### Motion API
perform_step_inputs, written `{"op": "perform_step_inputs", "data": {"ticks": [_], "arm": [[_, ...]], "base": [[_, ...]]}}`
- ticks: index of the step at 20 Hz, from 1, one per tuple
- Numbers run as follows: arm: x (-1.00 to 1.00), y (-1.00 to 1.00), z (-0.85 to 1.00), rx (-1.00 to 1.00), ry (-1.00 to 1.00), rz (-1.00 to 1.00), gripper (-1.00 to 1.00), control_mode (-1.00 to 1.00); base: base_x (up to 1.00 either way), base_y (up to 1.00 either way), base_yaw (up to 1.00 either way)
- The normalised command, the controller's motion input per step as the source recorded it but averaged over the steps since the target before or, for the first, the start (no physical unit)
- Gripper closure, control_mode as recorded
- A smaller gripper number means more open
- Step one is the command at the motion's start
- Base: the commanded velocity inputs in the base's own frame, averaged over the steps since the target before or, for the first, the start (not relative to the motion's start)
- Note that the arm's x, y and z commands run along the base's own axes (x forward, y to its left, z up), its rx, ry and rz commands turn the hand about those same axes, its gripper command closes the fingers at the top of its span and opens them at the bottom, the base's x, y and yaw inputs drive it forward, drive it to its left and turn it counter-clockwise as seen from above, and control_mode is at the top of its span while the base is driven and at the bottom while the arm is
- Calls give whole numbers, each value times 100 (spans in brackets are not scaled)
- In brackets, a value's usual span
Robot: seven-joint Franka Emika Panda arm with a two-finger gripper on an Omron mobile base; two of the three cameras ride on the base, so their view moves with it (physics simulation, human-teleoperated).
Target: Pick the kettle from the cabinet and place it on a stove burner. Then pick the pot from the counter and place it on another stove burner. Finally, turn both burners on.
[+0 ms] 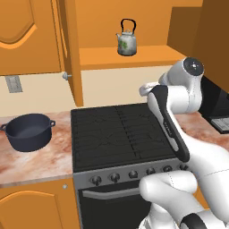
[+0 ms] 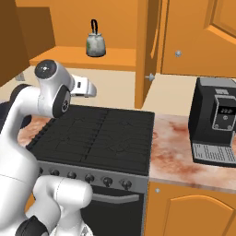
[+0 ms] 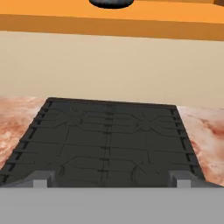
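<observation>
Item: kettle [image 1: 126, 41]. Stands upright near the middle of the cabinet shelf [image 1: 147, 57], a little back from its front edge, handle arched up, spout to one side. Cabinet door [image 1: 70, 49] swung open.

Item: pot [image 1: 28, 131]. On the counter [image 1: 31, 163], left of the stove [image 2: 92, 136], near the back edge.

Item: gripper [image 3: 112, 177]. Jaws spread wide, empty, above the stove's front edge, looking across the burners [image 3: 109, 135] toward the shelf.

Step judged in hand: reaching for the kettle. Advice: rise to shelf height before advancing, keep clear of the shelf's front edge and the door, come in level, and close on the handle's top or across the body without tipping it.
</observation>
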Motion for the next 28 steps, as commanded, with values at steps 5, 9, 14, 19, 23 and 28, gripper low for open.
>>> {"op": "perform_step_inputs", "data": {"ticks": [5,9,14,19,23,28], "arm": [[0,0,18,0,-9,0,-100,-100],[0,0,22,0,-10,0,-100,-100],[0,0,29,0,-12,0,-100,-100],[0,0,32,0,-12,0,-100,-100],[0,0,31,0,-12,0,-100,-100],[2,0,32,0,-9,0,-100,-100]], "base": [[0,0,0],[0,0,0],[0,0,0],[0,0,0],[0,0,0],[0,0,0]]}}
